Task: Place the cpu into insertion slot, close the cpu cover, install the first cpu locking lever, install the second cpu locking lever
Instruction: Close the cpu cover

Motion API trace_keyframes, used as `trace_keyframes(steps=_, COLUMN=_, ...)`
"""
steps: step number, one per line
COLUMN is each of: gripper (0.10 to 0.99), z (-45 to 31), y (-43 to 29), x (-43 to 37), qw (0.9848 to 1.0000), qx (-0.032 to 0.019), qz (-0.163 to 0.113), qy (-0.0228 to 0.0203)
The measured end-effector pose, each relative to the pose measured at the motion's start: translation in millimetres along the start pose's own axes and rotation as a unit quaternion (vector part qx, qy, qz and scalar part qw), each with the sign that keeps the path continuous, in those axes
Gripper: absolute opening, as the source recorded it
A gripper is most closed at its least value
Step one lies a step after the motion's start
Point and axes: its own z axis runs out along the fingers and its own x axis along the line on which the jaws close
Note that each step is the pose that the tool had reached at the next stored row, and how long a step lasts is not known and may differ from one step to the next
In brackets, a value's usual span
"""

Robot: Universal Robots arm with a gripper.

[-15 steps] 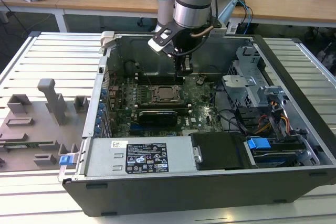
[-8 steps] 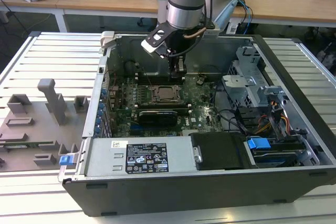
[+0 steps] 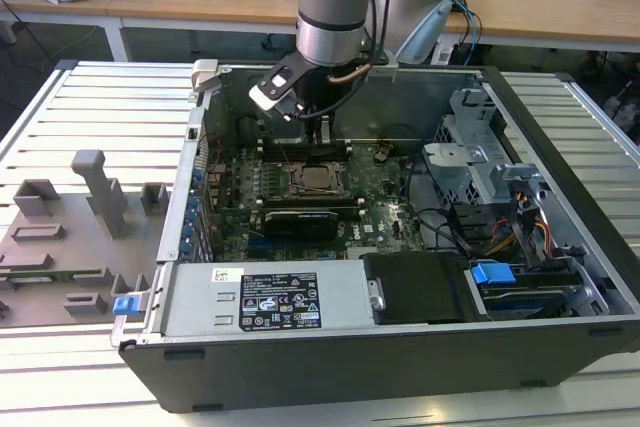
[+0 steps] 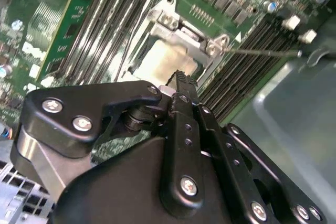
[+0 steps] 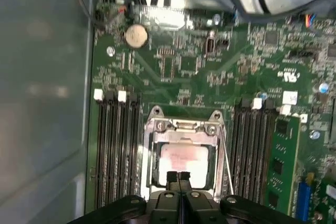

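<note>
The cpu [image 5: 184, 159] lies with its dull silver top up in the insertion slot [image 3: 314, 181] on the green motherboard. The cpu cover [image 5: 181, 126], a grey metal frame, lies down around it. Its hinge end [image 4: 181, 27] faces away from the gripper. A thin locking lever rod [image 5: 226, 156] runs beside the socket, and in the second wrist view this lever [image 4: 262, 52] angles away from the socket corner. My gripper [image 5: 179, 176] hovers just above the near edge of the chip, shut, with nothing between its fingers. The gripper [image 4: 181, 79] shows the same way in the second wrist view.
Black memory slots [image 5: 115, 145] flank the socket on both sides. A coin battery [image 5: 136, 35] and cables lie beyond it. The grey case wall [image 5: 42, 103] rises close by. In the exterior view, drive cages and wiring [image 3: 480, 207] fill the case's right side, and a grey fixture plate [image 3: 70, 237] sits outside it.
</note>
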Motion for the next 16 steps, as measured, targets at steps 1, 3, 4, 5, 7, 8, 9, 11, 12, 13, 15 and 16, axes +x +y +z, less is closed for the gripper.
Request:
trace_keyframes(steps=1, gripper=0.106, z=4.7, y=-6.0, x=0.4, qw=1.0000, qx=0.0000, qz=0.000, qy=0.0000)
trace_keyframes(steps=3, gripper=0.106, z=8.4, y=-10.5, x=0.6, qw=1.0000, qx=-0.0001, qz=0.000, qy=0.0001)
trace_keyframes(steps=4, gripper=0.106, z=10.7, y=-13.4, x=0.8, qw=1.0000, qx=0.0000, qz=0.000, qy=0.0001)
trace_keyframes(steps=5, gripper=0.106, z=13.0, y=-16.1, x=1.0, qw=1.0000, qx=0.0000, qz=0.000, qy=0.0001)
trace_keyframes(steps=7, gripper=0.106, z=18.2, y=-20.2, x=1.2, qw=1.0000, qx=-0.0001, qz=0.000, qy=0.0001)
trace_keyframes(steps=8, gripper=0.106, z=19.8, y=-21.2, x=1.2, qw=1.0000, qx=0.0000, qz=0.000, qy=0.0000)
trace_keyframes(steps=9, gripper=0.106, z=21.2, y=-21.9, x=1.2, qw=1.0000, qx=0.0000, qz=0.000, qy=0.0000)
trace_keyframes(steps=11, gripper=0.106, z=23.2, y=-22.5, x=1.3, qw=1.0000, qx=0.0000, qz=0.000, qy=0.0000)
trace_keyframes(steps=12, gripper=0.106, z=24.0, y=-22.6, x=1.2, qw=1.0000, qx=0.0000, qz=0.000, qy=0.0000)
trace_keyframes(steps=13, gripper=0.106, z=24.6, y=-22.6, x=1.2, qw=1.0000, qx=0.0000, qz=0.000, qy=0.0000)
trace_keyframes(steps=15, gripper=0.106, z=26.8, y=-22.6, x=1.2, qw=1.0000, qx=0.0000, qz=0.000, qy=0.0000)
trace_keyframes(steps=16, gripper=0.106, z=28.0, y=-22.6, x=1.1, qw=1.0000, qx=0.0001, qz=0.000, qy=-0.0002)
